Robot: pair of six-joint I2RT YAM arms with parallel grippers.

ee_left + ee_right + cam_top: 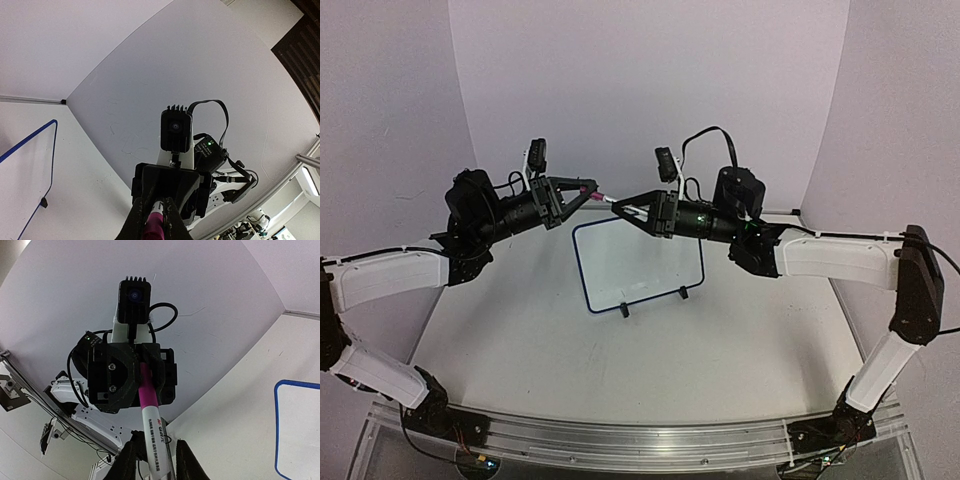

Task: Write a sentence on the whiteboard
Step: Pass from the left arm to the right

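The marker sits closest to me, its white barrel clenched between the fingers of my right claw. Its pink end runs away from that claw into my left claw, which is clamped around it just as firmly. Both of my claws grasp the one marker, facing each other tip to tip, raised in the air. Lower down, between my two arms, the whiteboard stands towards the far middle of the surface. It is propped on its two black feet, a thin blue frame all round, and neither claw touches it. Whether anything is written on its white face I cannot tell from here.
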